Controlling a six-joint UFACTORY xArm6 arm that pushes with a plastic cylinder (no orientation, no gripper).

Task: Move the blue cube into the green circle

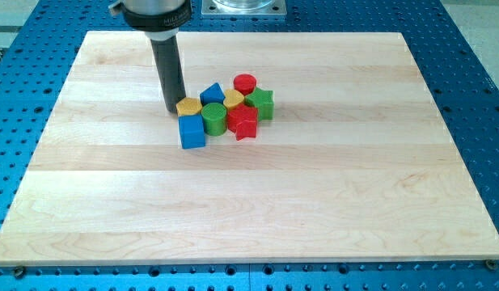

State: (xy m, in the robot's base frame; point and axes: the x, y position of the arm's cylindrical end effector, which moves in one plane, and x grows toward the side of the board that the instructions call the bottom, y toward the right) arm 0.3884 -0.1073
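The blue cube point(192, 131) sits at the left front of a tight cluster of blocks near the board's middle. The green circle, a green cylinder point(214, 118), touches the cube's upper right side. My tip point(173, 109) rests on the board just left of the yellow hexagon block point(188, 106), above the blue cube's upper left corner and a small gap away from the cube.
The cluster also holds a blue triangular block point(213, 94), a yellow block point(234, 99), a red cylinder point(245, 83), a green star-like block point(261, 103) and a red star block point(243, 122). The wooden board point(330, 194) lies on a blue perforated table point(475, 48).
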